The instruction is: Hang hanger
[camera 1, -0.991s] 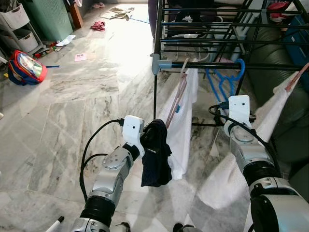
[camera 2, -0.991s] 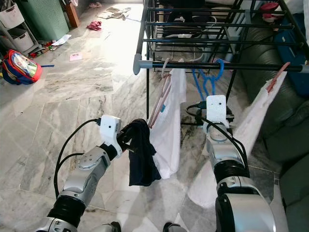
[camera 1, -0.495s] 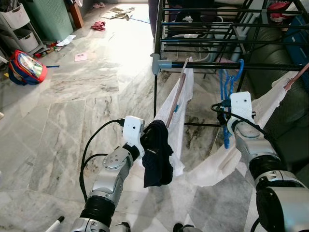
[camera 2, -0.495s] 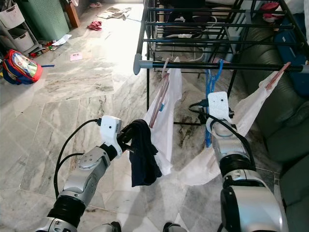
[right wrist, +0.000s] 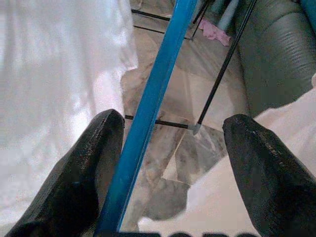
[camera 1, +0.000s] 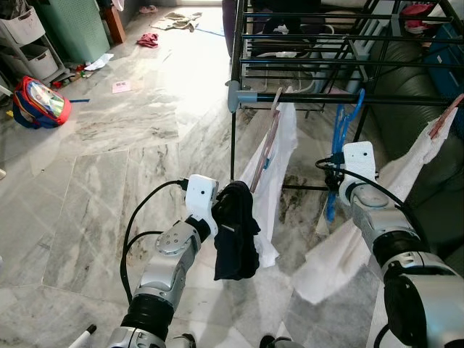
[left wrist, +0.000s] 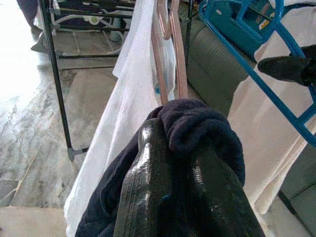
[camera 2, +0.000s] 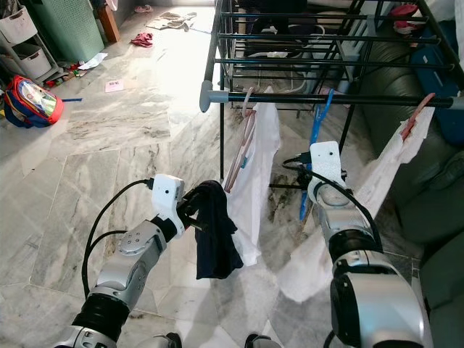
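Observation:
A blue hanger (camera 1: 341, 141) hangs by its hook from the front rail of the black drying rack (camera 1: 304, 96), turned edge-on. My right gripper (right wrist: 173, 123) is open, and the hanger's blue bar (right wrist: 158, 94) runs between its fingers, close to one finger (right wrist: 94, 153). My left gripper (left wrist: 170, 148) is shut on a dark navy cloth (camera 1: 235, 239), held low in front of the rack. Beside it a white garment (camera 1: 279, 152) hangs on a pink hanger (camera 1: 274, 119).
A second white garment (camera 1: 348, 250) on a pink hanger (camera 1: 444, 119) hangs at the right, before a dark green sofa (camera 1: 428, 181). A red backpack (camera 1: 40, 101), white drawers (camera 1: 25, 36) and scattered clothes (camera 1: 148, 38) lie on the marble floor at the left.
The blue hanger has turned from broadside to edge-on and swung on the rail. The right-hand white garment has swayed. The left gripper and its cloth have stayed nearly still.

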`<state>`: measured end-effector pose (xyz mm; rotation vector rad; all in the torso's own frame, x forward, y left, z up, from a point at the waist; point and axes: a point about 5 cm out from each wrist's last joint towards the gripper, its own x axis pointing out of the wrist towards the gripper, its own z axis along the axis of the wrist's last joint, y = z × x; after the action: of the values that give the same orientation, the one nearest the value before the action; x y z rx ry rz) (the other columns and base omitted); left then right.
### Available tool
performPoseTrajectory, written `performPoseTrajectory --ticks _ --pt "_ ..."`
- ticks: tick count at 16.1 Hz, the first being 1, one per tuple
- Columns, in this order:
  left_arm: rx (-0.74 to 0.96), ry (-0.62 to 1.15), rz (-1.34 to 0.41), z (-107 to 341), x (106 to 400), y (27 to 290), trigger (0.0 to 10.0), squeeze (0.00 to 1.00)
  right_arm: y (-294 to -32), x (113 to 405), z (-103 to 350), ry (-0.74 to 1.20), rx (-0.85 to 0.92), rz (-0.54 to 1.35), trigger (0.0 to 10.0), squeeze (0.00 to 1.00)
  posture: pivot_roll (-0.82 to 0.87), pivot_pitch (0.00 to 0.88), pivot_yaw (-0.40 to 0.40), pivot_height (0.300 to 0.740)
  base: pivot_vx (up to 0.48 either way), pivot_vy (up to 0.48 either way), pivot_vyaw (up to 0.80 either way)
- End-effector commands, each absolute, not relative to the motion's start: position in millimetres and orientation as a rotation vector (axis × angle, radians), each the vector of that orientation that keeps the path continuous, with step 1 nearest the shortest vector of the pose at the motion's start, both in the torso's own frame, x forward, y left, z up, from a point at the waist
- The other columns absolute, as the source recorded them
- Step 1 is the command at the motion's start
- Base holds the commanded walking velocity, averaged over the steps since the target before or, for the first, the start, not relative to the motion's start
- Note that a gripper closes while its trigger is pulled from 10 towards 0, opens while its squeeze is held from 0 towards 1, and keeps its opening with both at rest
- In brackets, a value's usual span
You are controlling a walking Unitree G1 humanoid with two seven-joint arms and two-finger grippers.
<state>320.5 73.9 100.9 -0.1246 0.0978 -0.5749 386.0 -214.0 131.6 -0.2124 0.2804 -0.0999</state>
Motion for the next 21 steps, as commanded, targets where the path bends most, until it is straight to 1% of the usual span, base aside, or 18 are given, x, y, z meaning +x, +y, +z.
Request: performPoseTrajectory --ticks 1,4,5,6,15,16,18,20,21 --pt "-0.110 0.103 -0.584 101.1 320.7 72.3 10.0 0.00 -215.7 387.0 133.2 0.286 -0.194 -0.117 10.0 0.00 0.06 0.163 0.022 0.740 0.000 0.000 0.00" --pt "-0.105 0.107 -0.581 100.1 320.0 73.2 10.0 0.00 -221.6 386.8 135.6 0.274 -0.195 -0.148 10.0 0.00 0.06 0.163 0.026 0.740 0.000 0.000 0.00" --pt "-0.103 0.109 -0.582 100.0 320.1 73.3 10.0 0.00 -222.5 386.7 136.0 0.271 -0.183 -0.148 10.0 0.67 0.06 0.163 0.027 0.740 0.000 0.000 0.00" --pt "-0.100 0.111 -0.583 99.9 320.2 73.6 10.0 0.00 -224.7 386.2 136.1 0.266 -0.165 -0.155 10.0 1.00 0.06 0.162 0.028 0.740 0.000 0.000 0.00" --pt "-0.090 0.117 -0.591 100.5 322.0 72.4 10.0 0.00 -234.6 387.9 146.9 0.230 -0.182 -0.218 10.0 1.00 0.06 0.159 0.037 0.740 0.000 0.000 0.00" --pt "-0.089 0.119 -0.589 100.0 321.7 72.7 10.0 0.00 -232.6 388.9 148.7 0.218 -0.188 -0.208 10.0 0.97 0.06 0.160 0.036 0.740 0.000 0.000 0.00" --pt "-0.088 0.123 -0.588 98.6 321.1 73.2 10.0 0.00 -227.4 389.6 147.3 0.222 -0.185 -0.181 10.0 0.89 0.06 0.162 0.034 0.740 0.000 0.000 0.00" --pt "-0.088 0.125 -0.587 98.3 320.9 73.4 10.0 0.00 -222.7 391.4 149.2 0.218 -0.188 -0.158 10.0 0.60 0.06 0.162 0.033 0.740 0.000 0.000 0.00" --pt "-0.089 0.125 -0.586 98.3 321.0 73.4 10.0 0.00 -221.2 392.5 151.0 0.216 -0.188 -0.152 10.0 0.44 0.06 0.163 0.033 0.740 0.000 0.000 0.00"
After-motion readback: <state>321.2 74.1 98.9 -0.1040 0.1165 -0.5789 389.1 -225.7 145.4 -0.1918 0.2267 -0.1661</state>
